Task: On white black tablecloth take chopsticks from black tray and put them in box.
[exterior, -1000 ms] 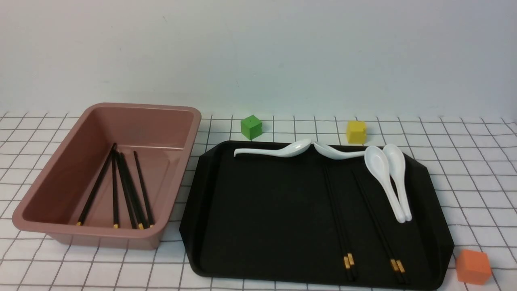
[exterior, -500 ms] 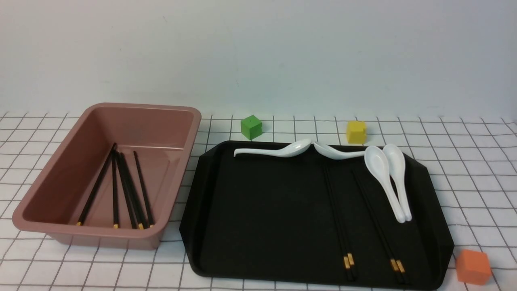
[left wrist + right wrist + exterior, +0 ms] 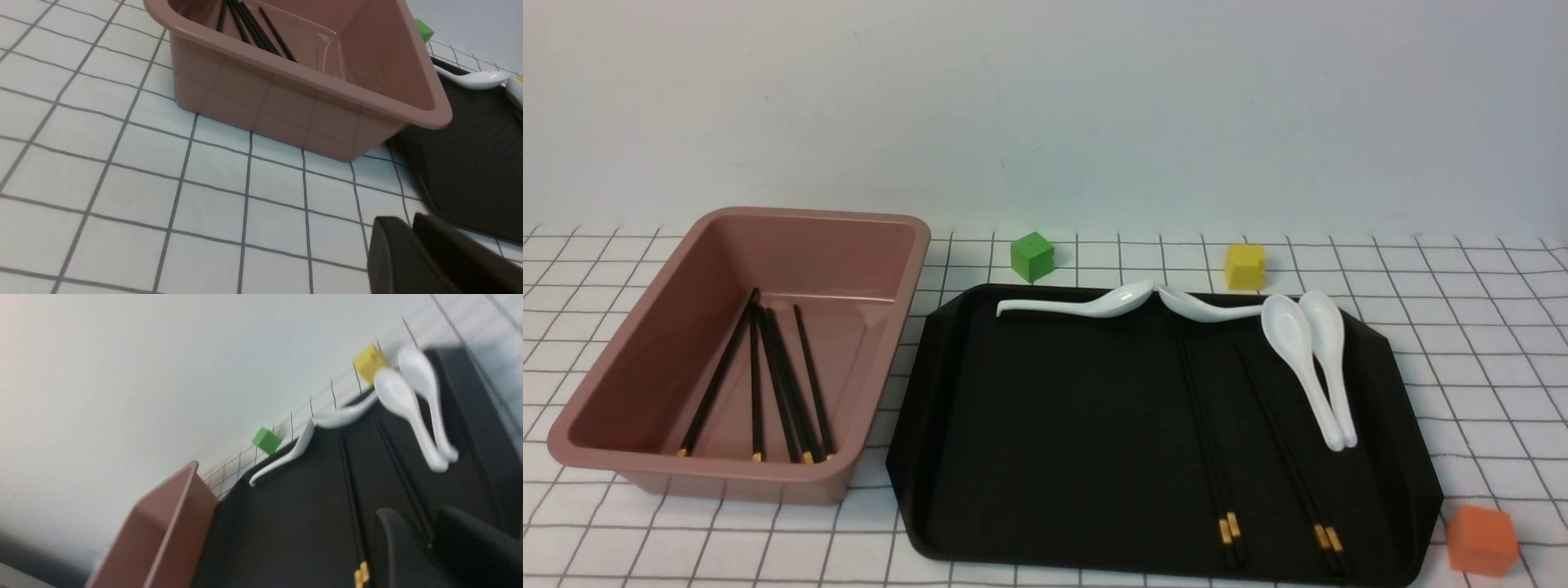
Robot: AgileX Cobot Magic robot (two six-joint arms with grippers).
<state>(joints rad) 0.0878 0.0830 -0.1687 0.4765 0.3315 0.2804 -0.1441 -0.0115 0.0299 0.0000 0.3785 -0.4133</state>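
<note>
On the black tray [image 3: 1054, 425] lie two pairs of black chopsticks [image 3: 1209, 441], side by side with their gold bands toward me. The second pair [image 3: 1286, 441] is to the right of the first. The pink box [image 3: 645, 457] at left holds several more chopsticks [image 3: 784, 384]. Neither gripper shows in the front view. My right gripper [image 3: 416, 514] is raised at the tray's near end, open, with the right-hand pair [image 3: 398, 473] running into the gap between its fingers. My left gripper [image 3: 408, 222] hangs over the tablecloth [image 3: 122, 163] beside the box [image 3: 286, 110], jaws together and empty.
Four white spoons lie along the tray's far and right side, two of them [image 3: 1311, 367] close to the right pair of chopsticks. A green cube [image 3: 1032, 256] and a yellow cube [image 3: 1245, 266] stand behind the tray. An orange cube [image 3: 1480, 539] sits at its near right corner.
</note>
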